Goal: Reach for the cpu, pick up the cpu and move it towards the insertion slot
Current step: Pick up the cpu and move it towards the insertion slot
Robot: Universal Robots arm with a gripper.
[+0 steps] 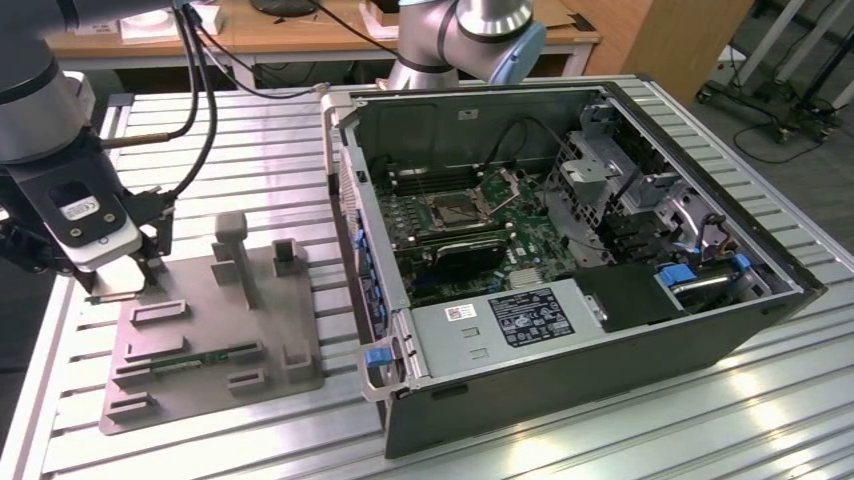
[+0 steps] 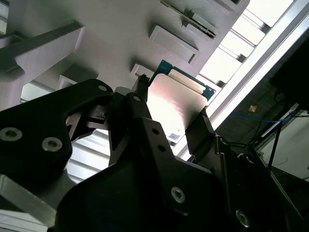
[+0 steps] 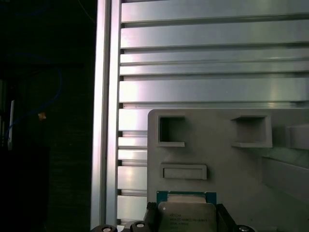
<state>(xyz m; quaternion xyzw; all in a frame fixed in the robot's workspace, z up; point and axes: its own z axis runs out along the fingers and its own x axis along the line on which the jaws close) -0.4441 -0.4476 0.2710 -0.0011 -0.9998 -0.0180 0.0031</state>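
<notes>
Two fingers [image 2: 145, 121]: pressed against opposite edges of the cpu [image 2: 176, 94], one on each side, in both wrist views. No gap shows at either edge, so I read this as a pinch.
Gripper [image 1: 130, 272]: mine, hanging over the grey fixture tray [image 1: 214, 340] at the exterior view's left, on the slatted table [image 1: 667, 440].
Cpu position: between my fingertips, metal top up, green edge showing on its far side. It is held up in the air, well above the tray; it is lifted clear.
Insertion slot [image 1: 454, 210]: inside the open computer case [image 1: 574, 250], well apart from me.
Task state (judgement): reach done, grasp apparently made, carry not begun.
Risk 1: I hold only the thin edges. Uneven finger contact could let the chip tilt or slip and fall back onto the tray.
Risk 2: the case wall stands between me and the slot. A low path would clip it.
Risk 3: the chip could twist in the pinch and arrive misaligned over the socket.
</notes>
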